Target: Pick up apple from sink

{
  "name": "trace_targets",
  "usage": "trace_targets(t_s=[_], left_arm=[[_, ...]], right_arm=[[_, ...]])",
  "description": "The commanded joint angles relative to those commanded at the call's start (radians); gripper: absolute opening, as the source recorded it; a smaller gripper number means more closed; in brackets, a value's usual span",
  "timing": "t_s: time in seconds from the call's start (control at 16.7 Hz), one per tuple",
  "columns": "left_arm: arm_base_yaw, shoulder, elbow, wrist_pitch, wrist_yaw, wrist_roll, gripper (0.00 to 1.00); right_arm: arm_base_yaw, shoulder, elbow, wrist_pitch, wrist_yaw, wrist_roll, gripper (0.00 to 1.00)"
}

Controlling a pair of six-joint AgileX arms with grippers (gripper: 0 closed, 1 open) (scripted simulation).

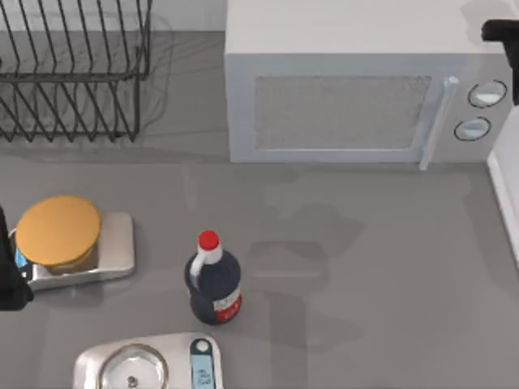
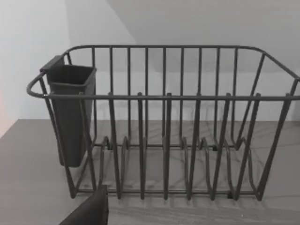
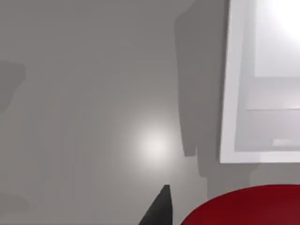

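Observation:
The apple (image 3: pixel 246 206), bright red and rounded, looms large and close in the right wrist view, well above the grey counter. My right gripper (image 3: pixel 220 218) is shut on the apple, and one dark fingertip (image 3: pixel 160 206) shows beside it. The white sink (image 3: pixel 260 93) lies below and beyond the apple, and its rim (image 1: pixel 507 190) runs along the table's right edge in the top view. My right arm (image 1: pixel 496 32) reaches in at the far right, over the microwave. My left arm (image 1: pixel 8 279) is parked at the left edge, and its dark fingertip (image 2: pixel 90 211) faces the dish rack.
A white microwave (image 1: pixel 357 89) stands at the back, with a black wire dish rack (image 1: pixel 73 73) and its dark cup (image 2: pixel 70 112) at the back left. A dark bottle (image 1: pixel 214 279) with a red cap stands mid-table. A round orange-topped item (image 1: pixel 58 231) rests on a scale, and another scale (image 1: pixel 150 365) sits at the front.

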Motion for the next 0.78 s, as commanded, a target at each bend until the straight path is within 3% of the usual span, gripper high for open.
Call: trace_targets(t_s=[0.48, 0.78], left_arm=[[0.0, 0.0, 0.0, 0.0, 0.0, 0.0, 1.0], [0.0, 0.0, 0.0, 0.0, 0.0, 0.0, 1.0]], right_arm=[[0.503, -0.243, -0.455, 0.183, 0.003, 0.492, 0.0], [0.648, -0.294, -0.581, 0.246, 0.007, 0.633, 0.0]])
